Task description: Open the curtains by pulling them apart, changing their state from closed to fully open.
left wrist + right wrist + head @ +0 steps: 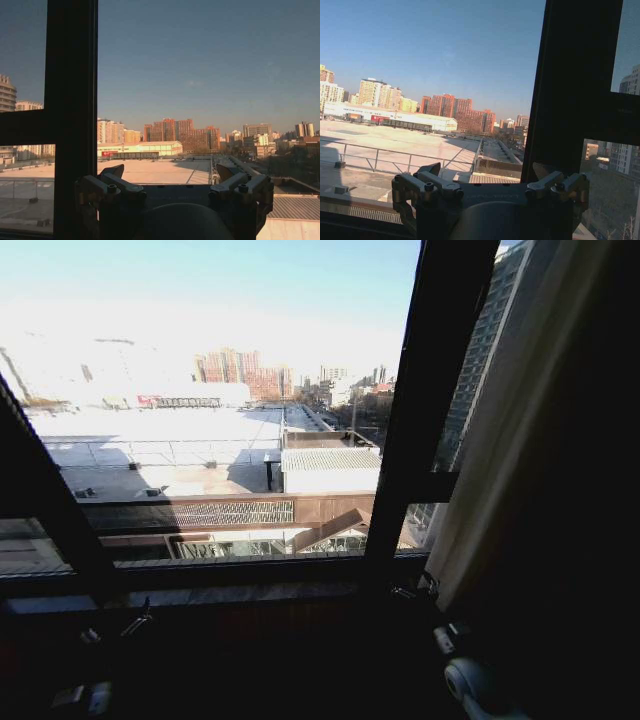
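Now, from my head view, the sheer cream curtain panel with its vertical folds (505, 440) hangs gathered at the right side of the window, in front of the right-hand pane and just right of the thick black window frame bar (425, 390). Its lower edge ends near the dark stone windowsill (230, 595). The wide middle pane stands uncovered, and through it I see a pale flat rooftop (160, 445) and a cluster of red-brown tower blocks (245, 370) under a bright sky.

My left tool (135, 622) sits low over the left part of the sill, in shadow. In my left wrist view its two metal fingers (114, 172) stand spread apart with nothing between them, so my left tool (170, 172) is released, facing the glass beside a black frame post (72, 115).

My right tool (415, 590) sits low at the foot of the black bar, close to the curtain's bottom edge. In my right wrist view its fingers (431, 170) are likewise spread wide and bare, so my right tool (487, 170) is released too, touching no fabric
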`<state>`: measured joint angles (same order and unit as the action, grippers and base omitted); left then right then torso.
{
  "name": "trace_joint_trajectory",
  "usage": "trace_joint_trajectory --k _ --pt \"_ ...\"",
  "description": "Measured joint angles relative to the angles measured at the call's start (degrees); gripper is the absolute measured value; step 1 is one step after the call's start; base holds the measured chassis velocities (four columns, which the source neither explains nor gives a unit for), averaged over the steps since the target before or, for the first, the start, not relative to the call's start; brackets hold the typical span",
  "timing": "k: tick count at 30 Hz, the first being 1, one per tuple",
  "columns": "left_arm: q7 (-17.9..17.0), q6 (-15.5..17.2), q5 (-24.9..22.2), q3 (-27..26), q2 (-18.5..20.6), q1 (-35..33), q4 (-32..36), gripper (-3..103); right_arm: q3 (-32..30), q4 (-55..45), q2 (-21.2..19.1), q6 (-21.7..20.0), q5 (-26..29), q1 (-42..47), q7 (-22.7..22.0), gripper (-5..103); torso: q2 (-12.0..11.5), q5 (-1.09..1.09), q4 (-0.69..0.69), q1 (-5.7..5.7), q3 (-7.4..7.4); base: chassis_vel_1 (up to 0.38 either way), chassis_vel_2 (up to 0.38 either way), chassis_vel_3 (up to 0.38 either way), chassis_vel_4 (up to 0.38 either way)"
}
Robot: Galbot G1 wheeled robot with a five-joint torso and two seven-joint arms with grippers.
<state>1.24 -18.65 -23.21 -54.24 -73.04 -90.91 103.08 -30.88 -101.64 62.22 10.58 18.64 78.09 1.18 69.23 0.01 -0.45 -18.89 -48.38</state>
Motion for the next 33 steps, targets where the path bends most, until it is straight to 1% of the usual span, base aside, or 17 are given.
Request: trace_joint_trajectory --k 7,22,29,33 --pt "0.00 0.00 0.00 0.00 0.00 0.00 0.00 100 0.00 0.00 0.00 0.00 0.00 0.00 0.00 100 0.00 -0.02 -0.02 0.01 0.01 0.352 0.347 -0.364 -0.348" --pt "0.00 0.00 0.00 0.00 0.00 0.00 0.00 100 0.00 0.00 0.00 -0.01 0.00 0.00 0.00 100 -0.01 0.00 -0.01 0.00 0.00 0.354 0.350 -0.345 -0.354" --pt "0.00 0.00 0.00 0.00 0.00 0.00 0.00 100 0.00 0.00 0.00 -0.01 0.00 0.00 0.00 100 0.00 -0.02 -0.01 0.00 0.00 0.352 0.344 -0.362 -0.347" --pt "0.00 0.00 0.00 0.00 0.00 0.00 0.00 100 0.00 0.00 0.00 -0.01 0.00 0.00 0.00 100 -0.01 0.02 -0.01 0.00 0.00 0.360 0.368 -0.352 -0.341"
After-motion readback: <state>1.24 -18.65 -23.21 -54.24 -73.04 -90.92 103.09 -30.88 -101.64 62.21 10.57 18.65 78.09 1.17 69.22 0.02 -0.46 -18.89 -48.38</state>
